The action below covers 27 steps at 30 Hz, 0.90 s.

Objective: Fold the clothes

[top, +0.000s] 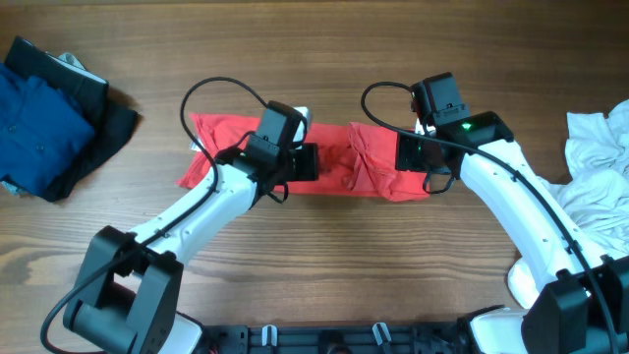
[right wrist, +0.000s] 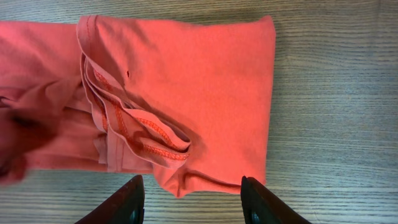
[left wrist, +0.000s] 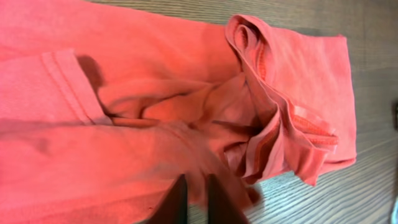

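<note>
Pinching the red T-shirt [top: 339,165] mid-bunch in near-closed left hand [left wrist: 196,190] for folding, hovering open, empty right hand [right wrist: 190,184] at its 3 o'clock end.

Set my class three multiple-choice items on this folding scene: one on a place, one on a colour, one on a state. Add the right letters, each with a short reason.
1. Where on the brown wooden table does the crumpled white cloth pile lie?
A. at the robot's right edge
B. in the centre
C. under the left arm

2. What colour is the folded garment at the far left?
A. green
B. blue
C. yellow

3. How do the jaws of the right end effector stand above the red cotton T-shirt?
A. shut on a sleeve
B. shut and empty
C. open

Answers:
1 A: in the overhead view the white pile sits at the table's right edge.
2 B: the overhead view shows it as dark blue.
3 C: the right wrist view shows the two fingers wide apart, gripping nothing.
</note>
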Motion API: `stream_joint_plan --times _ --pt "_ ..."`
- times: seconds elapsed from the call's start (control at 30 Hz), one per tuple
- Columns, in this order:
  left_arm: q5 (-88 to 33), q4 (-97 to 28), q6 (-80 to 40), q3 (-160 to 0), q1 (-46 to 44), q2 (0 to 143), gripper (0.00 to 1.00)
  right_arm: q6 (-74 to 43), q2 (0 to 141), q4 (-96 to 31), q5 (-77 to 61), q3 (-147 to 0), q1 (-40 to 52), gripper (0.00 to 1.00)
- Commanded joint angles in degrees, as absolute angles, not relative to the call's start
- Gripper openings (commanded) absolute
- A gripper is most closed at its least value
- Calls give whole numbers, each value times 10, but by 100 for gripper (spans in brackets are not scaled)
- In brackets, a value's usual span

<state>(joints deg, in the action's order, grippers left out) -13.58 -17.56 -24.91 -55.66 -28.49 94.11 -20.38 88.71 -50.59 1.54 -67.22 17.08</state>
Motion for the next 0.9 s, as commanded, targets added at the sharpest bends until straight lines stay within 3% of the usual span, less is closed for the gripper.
stream_joint_plan --times 0.0,0.27,0.33,0.43,0.47,0.6,0.87 --pt "-154 -175 -261 -555 -287 946 18 -211 890 -506 13 -674 172 50" --pt "-152 -176 -259 -556 -300 962 16 -210 890 -519 13 -674 172 50" --pt "-149 -185 -256 -556 -273 945 23 -209 890 -521 13 -674 172 50" --pt "-149 -209 -220 -556 -194 910 63 -210 890 -521 13 -674 172 51" --pt "-150 -217 -211 -556 -164 904 69 -210 890 -521 13 -674 172 52" --pt "-182 -243 -161 -556 -8 910 74 -210 890 -521 13 -674 172 54" --pt "-199 -208 -51 -556 110 984 80 -210 890 -524 13 -674 172 55"
